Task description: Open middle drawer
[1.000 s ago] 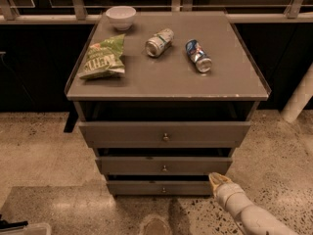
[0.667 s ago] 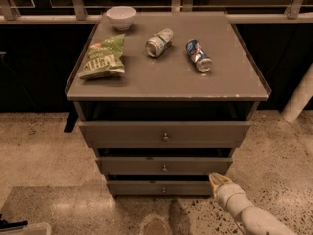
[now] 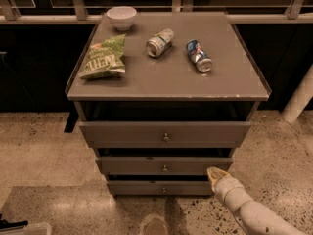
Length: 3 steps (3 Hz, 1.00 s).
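Middle drawer [image 3: 142,165] second of three on cabinet [image 3: 168,80] front, knob [image 3: 165,168] at centre. Gripper [image 3: 215,173] low right, at drawer's lower right corner; contact, opening and hold unclear.

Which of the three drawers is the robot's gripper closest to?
The middle drawer, second from the top; the gripper is by its right end.

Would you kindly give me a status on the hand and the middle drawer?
Hand low, at the right end of the middle drawer, off its knob. Knob not yet gripped. Nothing between hand and knob.
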Motion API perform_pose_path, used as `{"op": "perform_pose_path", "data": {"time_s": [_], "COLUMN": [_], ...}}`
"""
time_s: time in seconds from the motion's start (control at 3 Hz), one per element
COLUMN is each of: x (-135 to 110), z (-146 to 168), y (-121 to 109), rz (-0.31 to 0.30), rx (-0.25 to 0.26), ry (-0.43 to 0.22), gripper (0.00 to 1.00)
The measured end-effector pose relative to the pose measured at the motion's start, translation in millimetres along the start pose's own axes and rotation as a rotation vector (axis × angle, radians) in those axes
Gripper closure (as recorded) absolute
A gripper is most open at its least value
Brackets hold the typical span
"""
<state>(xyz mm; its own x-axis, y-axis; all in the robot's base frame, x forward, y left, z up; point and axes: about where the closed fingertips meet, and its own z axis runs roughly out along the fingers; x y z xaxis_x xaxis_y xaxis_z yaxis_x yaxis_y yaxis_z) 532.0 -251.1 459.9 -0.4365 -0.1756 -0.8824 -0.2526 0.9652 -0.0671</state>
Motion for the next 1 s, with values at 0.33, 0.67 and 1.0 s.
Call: {"op": "perform_pose_path", "data": {"time_s": [0.33, 0.67, 1.0], "x": [-29, -29, -26], "z": [7, 7, 28], "y": [-7, -7, -12], "rz": [-0.039, -0.039, -0.028], "rx": [0.015, 0.015, 0.030], "ry": [-0.053, -0.054, -0.068], "gripper": [1.00, 1.00, 1.00]}}
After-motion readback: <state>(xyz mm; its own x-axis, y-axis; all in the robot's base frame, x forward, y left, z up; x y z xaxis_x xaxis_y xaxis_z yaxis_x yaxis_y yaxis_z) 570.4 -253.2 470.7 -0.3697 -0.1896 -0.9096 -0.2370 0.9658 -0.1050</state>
